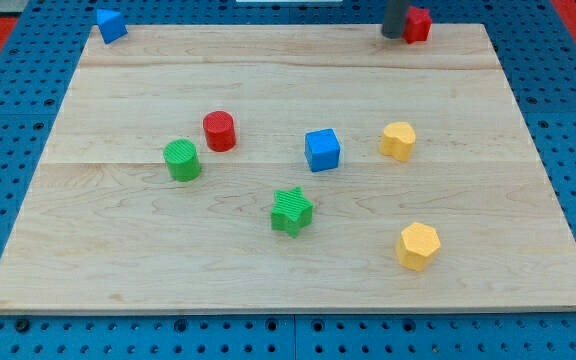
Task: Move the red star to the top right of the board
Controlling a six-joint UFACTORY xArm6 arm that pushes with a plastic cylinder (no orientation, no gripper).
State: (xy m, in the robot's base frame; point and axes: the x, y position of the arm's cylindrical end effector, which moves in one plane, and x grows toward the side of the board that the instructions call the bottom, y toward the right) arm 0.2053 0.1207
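- The red star [418, 24] sits at the board's [268, 75] far edge, near its top-right corner — the closing step of the task, by the look of it
- The rod's tip [394, 36] rests just left of the star, seemingly touching; there is no claw to open or close
- Next move, if any: a short nudge rightward toward the corner
- The star's shape is hard to confirm — partly hidden by the rod

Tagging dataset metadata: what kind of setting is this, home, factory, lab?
Most likely a robotics lab bench. A wooden board lies on a blue perforated mounting surface, small coloured blocks are scattered on it, and my tip sits at the view's top right beside the red star.
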